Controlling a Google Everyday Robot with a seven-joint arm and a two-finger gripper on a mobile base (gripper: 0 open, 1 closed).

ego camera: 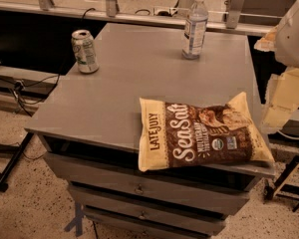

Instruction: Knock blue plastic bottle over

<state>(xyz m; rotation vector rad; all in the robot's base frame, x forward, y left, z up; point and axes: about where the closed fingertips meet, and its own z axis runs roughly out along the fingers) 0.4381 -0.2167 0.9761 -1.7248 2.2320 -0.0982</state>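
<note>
The bottle [195, 26] stands at the far edge of the worktop [134, 78], right of centre. The can [84, 51] stands at the far left, well apart from it. The bag [202, 133] lies near right, overhanging the near edge. The claw [280, 103] hangs just off the worktop's right side.

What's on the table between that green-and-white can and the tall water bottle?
Nothing: in the camera view, bare grey tabletop runs from the can to the blue plastic bottle. The gripper hangs past its right edge.
</note>
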